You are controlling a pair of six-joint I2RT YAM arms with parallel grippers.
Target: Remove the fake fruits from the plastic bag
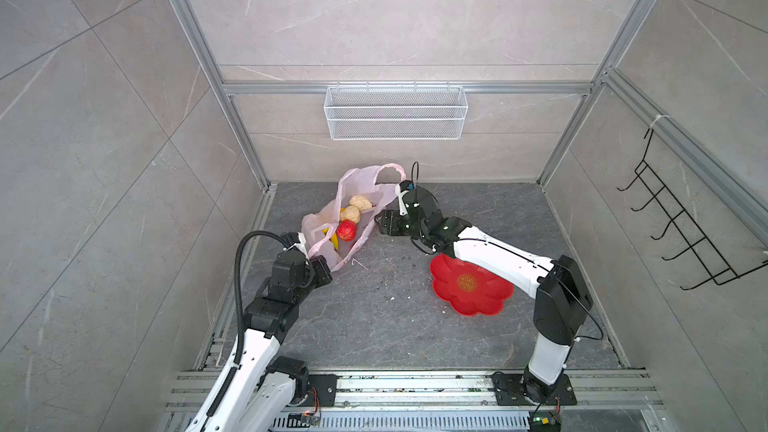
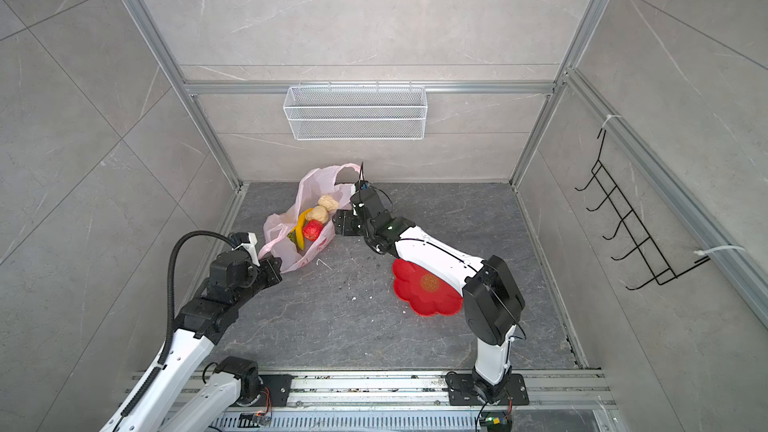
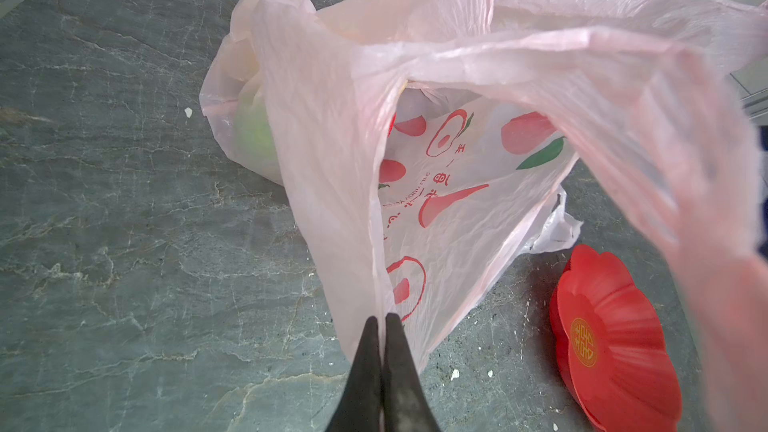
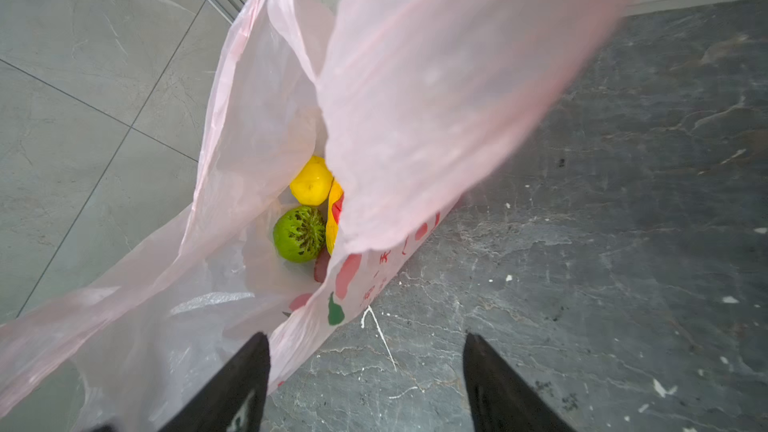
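Left fingers (image 3: 365,371): clenching the plastic bag (image 3: 324,184) edge.
Right fingers (image 4: 237,380): standing apart, gripping nothing.
Risk: we are fearing them pinching film, missing fake fruits (image 4: 299,234).

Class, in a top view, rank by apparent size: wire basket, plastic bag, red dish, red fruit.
Wire basket and plastic bag: near alike, basket hangs nearer the camera, so unranked.
Red dish, partly hidden.
Red fruit, smallest.

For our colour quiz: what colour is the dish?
The dish is red with gold emblem; best in left wrist view.
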